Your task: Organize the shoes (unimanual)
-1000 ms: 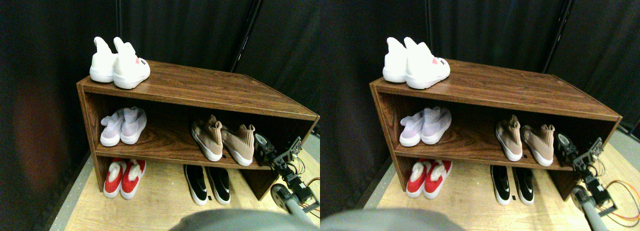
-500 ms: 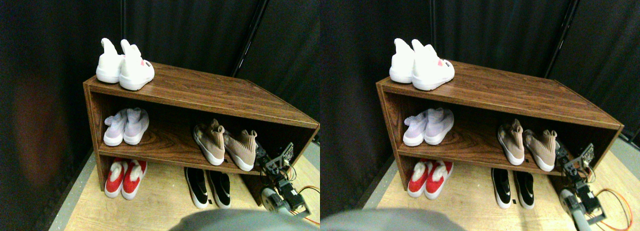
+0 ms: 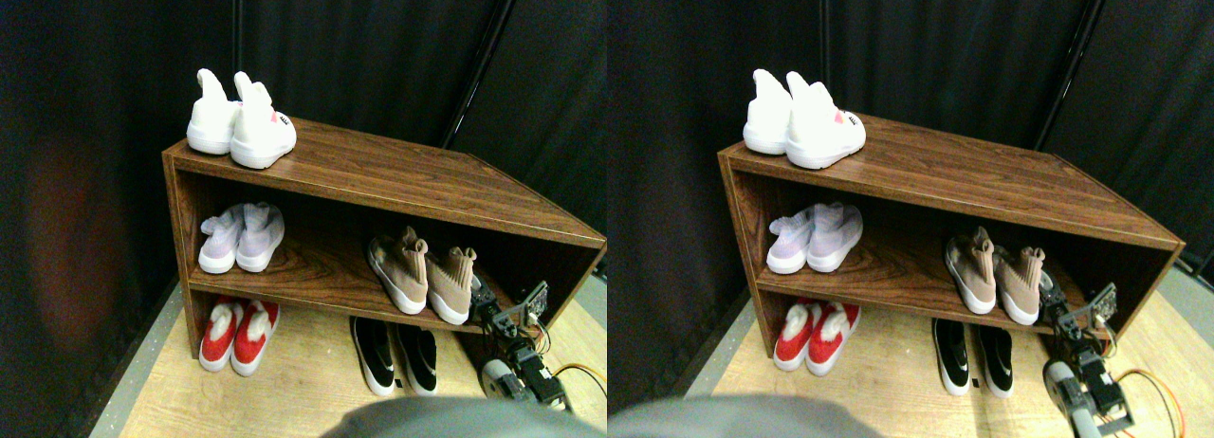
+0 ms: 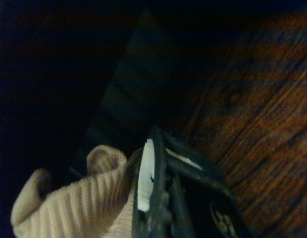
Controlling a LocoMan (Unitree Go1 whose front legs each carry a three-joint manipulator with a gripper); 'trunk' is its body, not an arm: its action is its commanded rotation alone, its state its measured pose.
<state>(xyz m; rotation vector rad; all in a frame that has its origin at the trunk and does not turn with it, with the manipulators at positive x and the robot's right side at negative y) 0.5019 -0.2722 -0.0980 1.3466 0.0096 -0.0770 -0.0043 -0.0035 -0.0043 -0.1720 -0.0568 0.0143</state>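
Observation:
Two tan knit shoes stand on the middle shelf of the wooden rack [image 3: 398, 177]: the left one [image 3: 400, 272] and the right one [image 3: 450, 284], close together and touching. My right gripper [image 3: 482, 294] is at the outer side of the right tan shoe, up against it. In the wrist view that shoe's ribbed ankle collar [image 4: 79, 198] lies right beside the dark jaw, over the shelf's wood grain [image 4: 262, 124]. A black pair with white soles [image 3: 394, 353] sits on the floor under the shelf.
A white pair [image 3: 242, 125] stands on the rack's top at the left. A pale lilac pair [image 3: 242, 239] is on the middle shelf's left, with a red and white pair [image 3: 237, 334] on the floor below. Orange cables [image 3: 579, 372] trail by the arm. Dark curtains hang behind.
The right tan shoe has slid left against its mate, with my gripper following it along the shelf. The camera has also shifted a little.

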